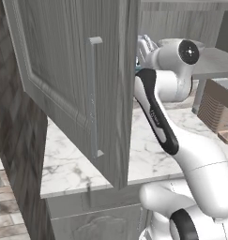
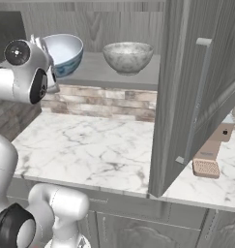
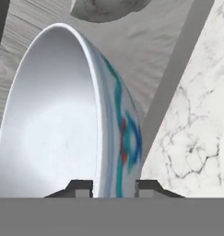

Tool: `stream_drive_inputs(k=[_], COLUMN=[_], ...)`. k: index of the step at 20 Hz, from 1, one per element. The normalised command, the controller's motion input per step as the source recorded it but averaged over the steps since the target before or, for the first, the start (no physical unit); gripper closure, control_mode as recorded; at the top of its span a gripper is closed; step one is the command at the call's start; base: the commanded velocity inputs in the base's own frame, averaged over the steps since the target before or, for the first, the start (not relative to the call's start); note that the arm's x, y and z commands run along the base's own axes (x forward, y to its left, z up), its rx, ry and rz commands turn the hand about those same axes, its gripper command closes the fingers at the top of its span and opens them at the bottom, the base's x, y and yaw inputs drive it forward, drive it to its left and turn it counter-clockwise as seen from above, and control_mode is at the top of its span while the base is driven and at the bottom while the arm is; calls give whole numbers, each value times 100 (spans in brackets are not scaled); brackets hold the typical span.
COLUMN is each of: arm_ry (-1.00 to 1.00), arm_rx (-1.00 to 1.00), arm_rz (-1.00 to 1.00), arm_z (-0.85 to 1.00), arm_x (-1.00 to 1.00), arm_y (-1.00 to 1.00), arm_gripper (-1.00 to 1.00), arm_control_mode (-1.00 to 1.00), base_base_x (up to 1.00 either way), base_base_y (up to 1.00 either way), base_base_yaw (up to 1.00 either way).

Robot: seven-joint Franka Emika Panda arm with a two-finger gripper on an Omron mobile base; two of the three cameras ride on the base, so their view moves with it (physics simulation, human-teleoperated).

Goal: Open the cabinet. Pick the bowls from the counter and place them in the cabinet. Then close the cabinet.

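Tool (image 3: 114,188): clamped on the rim of the blue bowl (image 3: 58,120), one finger inside, one outside

Blue bowl: tilted up at the left end of the cabinet shelf (image 2: 104,72), white inside showing

Table (image 2: 90,145): white marble, sitting below the shelf

Stone bowl (image 2: 127,56): upright on the shelf, right of the blue one, apart from it

Cabinet door (image 2: 196,92): swung open over the table

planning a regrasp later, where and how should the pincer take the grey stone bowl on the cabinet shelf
Take the grey stone bowl by its rim, one finger inside and one outside. It stands upright and open-topped on the cabinet shelf, clear of the blue bowl. Probably come from the front, slightly above, since the rounded wall gives flat fingers little purchase.
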Motion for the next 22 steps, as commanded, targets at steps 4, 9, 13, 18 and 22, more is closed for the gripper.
stream_drive_inputs(k=[4,9,13,18,22], arm_ry=[0,0,0,0,-5], arm_rx=[6,7,8,7,5], arm_rz=[0,1,1,1,0], arm_z=[-31,-43,-51,-51,-51], arm_x=[39,39,42,51,53], arm_y=[0,0,1,10,21], arm_gripper=[100,100,100,100,100], arm_control_mode=[-100,-100,-100,-100,-100], base_base_x=[0,0,0,0,0], base_base_y=[0,0,0,0,0], base_base_yaw=[0,0,0,0,0])
